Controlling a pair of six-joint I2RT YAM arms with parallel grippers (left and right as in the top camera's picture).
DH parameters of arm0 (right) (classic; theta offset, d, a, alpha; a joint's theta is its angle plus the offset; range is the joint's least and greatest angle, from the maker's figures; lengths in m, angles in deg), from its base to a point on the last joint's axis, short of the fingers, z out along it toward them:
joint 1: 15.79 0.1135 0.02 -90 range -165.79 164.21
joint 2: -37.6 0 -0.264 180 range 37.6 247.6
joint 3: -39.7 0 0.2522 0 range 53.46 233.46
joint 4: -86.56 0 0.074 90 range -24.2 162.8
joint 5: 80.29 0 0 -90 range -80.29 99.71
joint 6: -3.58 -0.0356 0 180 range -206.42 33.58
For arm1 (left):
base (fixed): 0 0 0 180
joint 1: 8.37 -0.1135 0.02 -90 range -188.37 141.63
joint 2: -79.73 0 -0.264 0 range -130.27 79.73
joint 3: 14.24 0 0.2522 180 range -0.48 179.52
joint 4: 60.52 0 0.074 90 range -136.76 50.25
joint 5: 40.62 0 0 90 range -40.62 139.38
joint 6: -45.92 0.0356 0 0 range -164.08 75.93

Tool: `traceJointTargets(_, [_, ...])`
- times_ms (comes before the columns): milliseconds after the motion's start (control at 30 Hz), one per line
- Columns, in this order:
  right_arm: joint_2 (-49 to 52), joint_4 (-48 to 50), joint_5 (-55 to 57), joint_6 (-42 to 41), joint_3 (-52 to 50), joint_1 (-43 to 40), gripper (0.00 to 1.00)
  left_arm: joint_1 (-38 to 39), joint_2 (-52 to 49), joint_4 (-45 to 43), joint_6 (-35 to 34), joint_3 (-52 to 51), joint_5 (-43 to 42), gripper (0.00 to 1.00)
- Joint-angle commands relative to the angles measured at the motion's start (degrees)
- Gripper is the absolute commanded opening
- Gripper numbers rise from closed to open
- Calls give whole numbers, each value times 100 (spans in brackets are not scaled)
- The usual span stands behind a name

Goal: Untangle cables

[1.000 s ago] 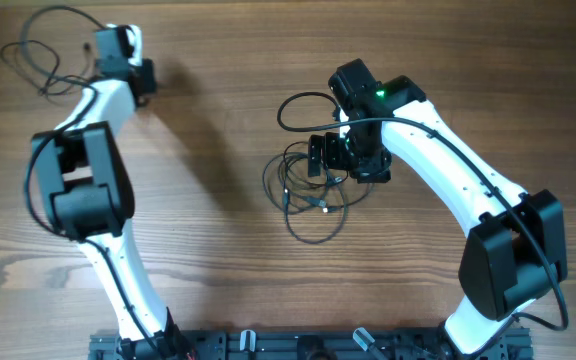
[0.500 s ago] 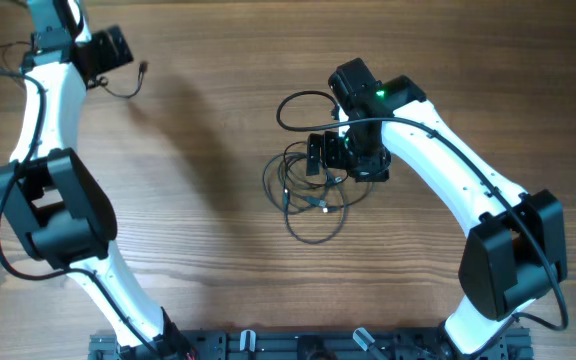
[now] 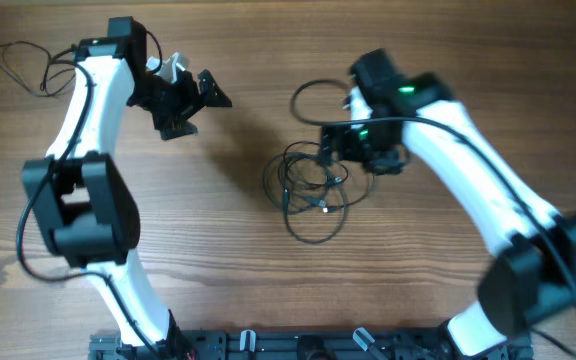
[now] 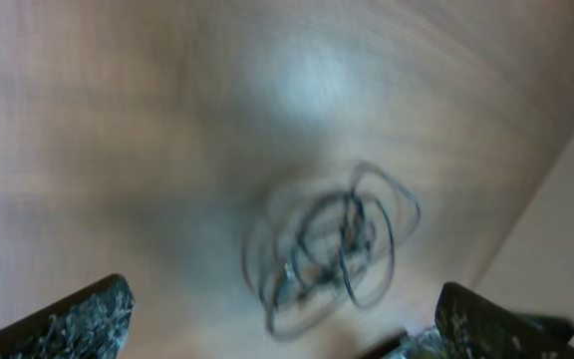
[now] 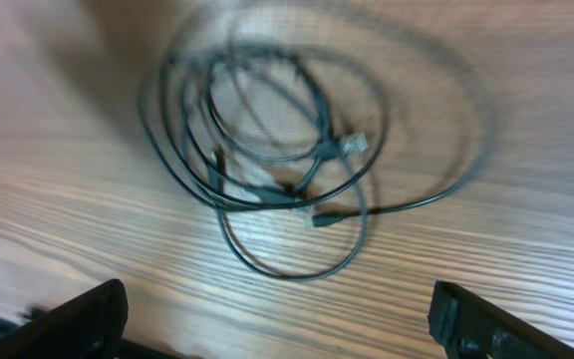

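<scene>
A tangle of thin black cables [image 3: 311, 190] lies on the wooden table near the middle; it also shows, blurred, in the left wrist view [image 4: 332, 249] and in the right wrist view [image 5: 287, 150], with small plugs in the loops. One separate cable [image 3: 18, 62] lies looped at the far left corner. My left gripper [image 3: 196, 108] hangs open and empty left of the tangle, well apart from it, its fingertips [image 4: 73, 321] wide. My right gripper [image 3: 330, 140] stands open at the tangle's upper right edge, holding nothing, with its fingers [image 5: 496, 327] spread near the loops.
The left arm [image 3: 78, 190] rises along the left side and the right arm [image 3: 488, 200] crosses the right side. Thicker black arm cables loop near the right wrist [image 3: 313, 100]. A black rail [image 3: 268, 345] runs along the near edge.
My left gripper opened, left the separate cable at the far left corner, and swung right toward the tangle. My right gripper shifted slightly up and right.
</scene>
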Motion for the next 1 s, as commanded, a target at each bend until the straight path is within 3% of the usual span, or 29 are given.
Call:
traceJointTargets(0, [-1167, -22, 199, 358, 50, -396, 100, 72, 1464, 483, -70, 17, 229, 100])
traceJointTargets(167, [-1569, -116, 44, 330, 28, -339, 100, 420, 2625, 955, -1394, 17, 2457, 100])
traceJointTargets(267, [-1335, -107, -282, 286, -44, -254, 100, 367, 2546, 785, -1427, -72, 3005, 100])
traceJointTargets(333, [-1211, -109, -577, 289, -44, -249, 100, 254, 2376, 7, -1600, -186, 3174, 100])
traceJointTargets(367, [-1152, -111, -599, 289, -44, -249, 100, 109, 2201, -743, -1976, -186, 3639, 100])
traceJointTargets(433, [-1130, -151, -595, 286, -44, -249, 100, -68, 1834, -1956, -1971, -186, 3775, 96])
traceJointTargets(500, [-1123, -129, -592, 286, -44, -249, 100, -114, 1384, -2863, -1956, -186, 3777, 66])
traceJointTargets(533, [-1123, -107, -592, 289, -44, -249, 100, -111, 1086, -3259, -1956, -186, 3818, 29])
traceJointTargets(567, [-1123, -111, -590, 286, -44, -249, 100, -111, 833, -3486, -1958, -186, 3965, 8])
traceJointTargets(600, [-1117, -120, -592, 289, -44, -249, 100, -111, 643, -3626, -1958, -186, 4164, 4])
traceJointTargets(700, [-1115, -136, -592, 286, -44, -249, 100, -160, -173, -4004, -1954, -186, 5178, 4])
traceJointTargets(900, [-1115, -153, -590, 289, -44, -249, 100, -612, -946, -3921, -1587, -188, 5204, 4])
traceJointTargets(967, [-1115, -146, -590, 286, -44, -247, 100, -723, -1126, -3886, -1113, -188, 5206, 4])
